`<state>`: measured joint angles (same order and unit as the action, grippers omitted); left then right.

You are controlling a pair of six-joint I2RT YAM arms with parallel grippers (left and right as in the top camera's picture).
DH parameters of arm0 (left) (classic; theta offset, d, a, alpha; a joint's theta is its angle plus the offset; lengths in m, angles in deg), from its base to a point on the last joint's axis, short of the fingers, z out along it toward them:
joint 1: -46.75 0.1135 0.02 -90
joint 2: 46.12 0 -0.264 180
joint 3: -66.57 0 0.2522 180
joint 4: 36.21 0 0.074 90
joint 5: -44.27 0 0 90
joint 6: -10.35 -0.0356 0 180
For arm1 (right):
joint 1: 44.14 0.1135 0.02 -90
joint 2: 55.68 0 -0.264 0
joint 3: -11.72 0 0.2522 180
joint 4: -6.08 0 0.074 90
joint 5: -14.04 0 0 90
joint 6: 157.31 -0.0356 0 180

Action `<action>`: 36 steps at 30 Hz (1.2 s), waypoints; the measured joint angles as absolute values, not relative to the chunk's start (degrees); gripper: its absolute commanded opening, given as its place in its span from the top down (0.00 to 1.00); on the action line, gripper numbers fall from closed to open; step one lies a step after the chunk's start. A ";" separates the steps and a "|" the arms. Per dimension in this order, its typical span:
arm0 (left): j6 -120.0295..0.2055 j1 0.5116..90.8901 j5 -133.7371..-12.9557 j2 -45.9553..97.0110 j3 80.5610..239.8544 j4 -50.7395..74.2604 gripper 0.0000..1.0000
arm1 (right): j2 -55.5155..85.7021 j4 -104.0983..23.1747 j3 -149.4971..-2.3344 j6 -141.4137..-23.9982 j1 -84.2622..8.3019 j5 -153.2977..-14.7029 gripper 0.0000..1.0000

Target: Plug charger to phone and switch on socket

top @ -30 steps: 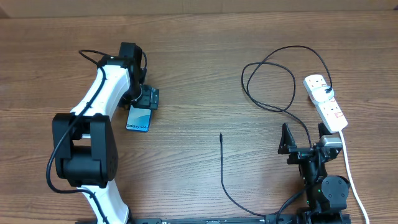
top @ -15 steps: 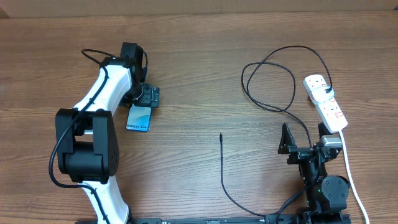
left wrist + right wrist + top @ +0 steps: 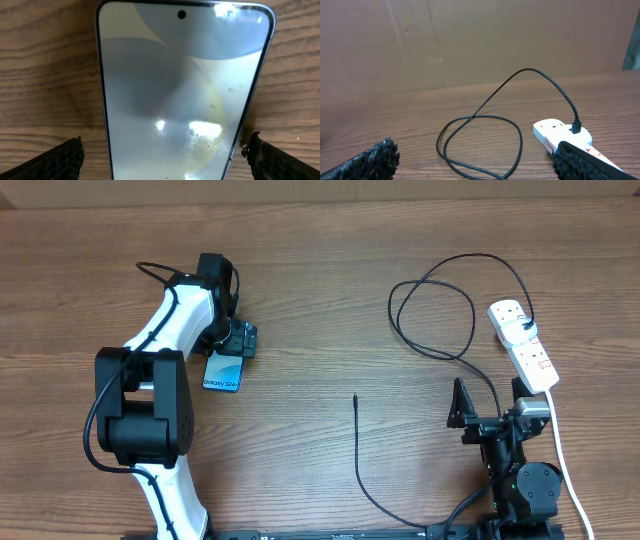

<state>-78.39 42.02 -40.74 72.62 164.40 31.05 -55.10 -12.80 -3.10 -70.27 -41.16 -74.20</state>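
The phone lies flat on the table with its light blue screen up, and it fills the left wrist view. My left gripper is open and straddles the phone's end, with a finger on each side and a small gap at both edges. The charger cable loops at the right; its slim free plug lies on the bare table and its other end is plugged into the socket. My right gripper is open and empty, raised beside the socket, facing the cable loop.
The socket's thick white cord runs down the right edge past the right arm's base. A brown cardboard wall stands behind the table. The left arm arches over the table's left side.
The left arm's elbow and lower links have shifted slightly to the right. The gripper stays over the phone. The right arm, cable and socket have not moved.
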 measured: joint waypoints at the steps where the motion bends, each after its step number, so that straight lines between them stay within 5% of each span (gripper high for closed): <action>1: -78.55 42.02 -40.74 72.64 164.40 31.14 0.00 | -55.10 -12.76 -3.10 -70.29 -41.16 -74.22 0.00; 16: -78.76 42.02 -40.80 73.30 164.40 31.57 0.08 | -55.10 -12.74 -3.10 -70.27 -41.16 -74.20 0.00; 20: -78.74 42.02 -40.78 73.32 164.40 31.57 0.00 | -55.10 -12.76 -3.10 -70.27 -41.16 -74.22 0.00; 36: -79.22 42.02 -43.56 73.34 164.40 31.57 0.00 | -55.10 -12.74 -3.10 -70.25 -41.16 -74.22 0.00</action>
